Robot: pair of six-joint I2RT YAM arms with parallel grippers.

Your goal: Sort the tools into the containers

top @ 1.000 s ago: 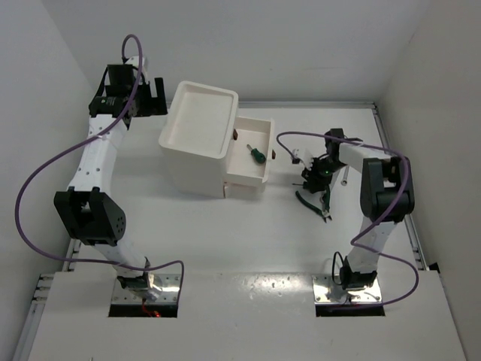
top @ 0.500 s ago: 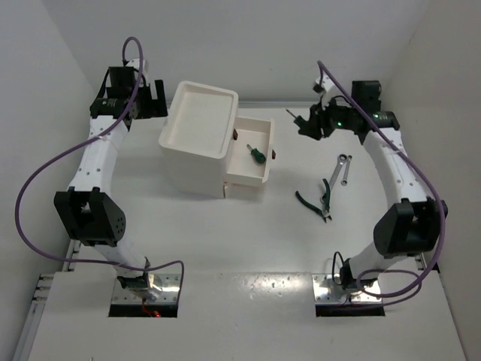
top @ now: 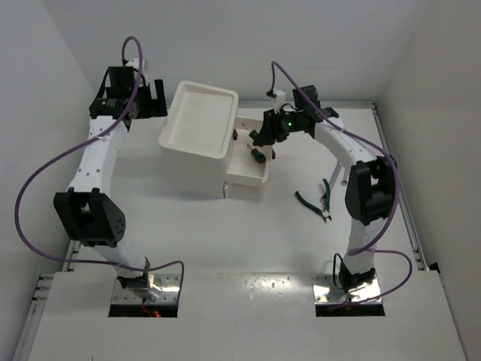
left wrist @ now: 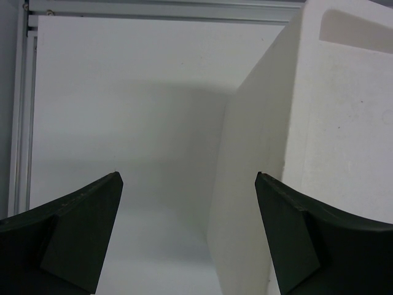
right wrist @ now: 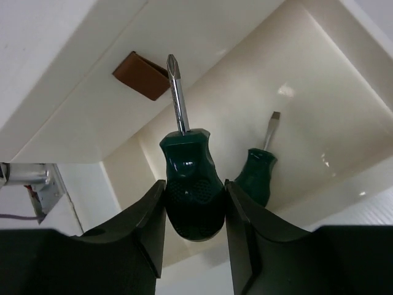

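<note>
My right gripper (top: 263,137) (right wrist: 195,190) is shut on a dark green-handled Phillips screwdriver (right wrist: 190,184) and holds it above the open drawer (top: 263,174) (right wrist: 307,74) of the white drawer unit (top: 197,120). A second green-handled screwdriver (top: 257,156) (right wrist: 258,175) lies in that drawer. Dark green-handled pliers (top: 311,204) lie on the table to the right, with a silver wrench (top: 328,188) partly hidden by my right arm. My left gripper (top: 154,98) (left wrist: 187,184) is open and empty beside the unit's left wall (left wrist: 319,153). The yellow-handled pliers are out of view.
The unit's shallow top tray (top: 180,128) holds nothing. A small red-brown handle (right wrist: 141,75) shows just left of the held screwdriver's tip. A metal rail (left wrist: 18,110) runs along the table's edge. White walls close in the table at the back and sides.
My right arm has lifted from the table near the pliers, swung up and left, and now holds the screwdriver over the open drawer. The left arm has not moved.
</note>
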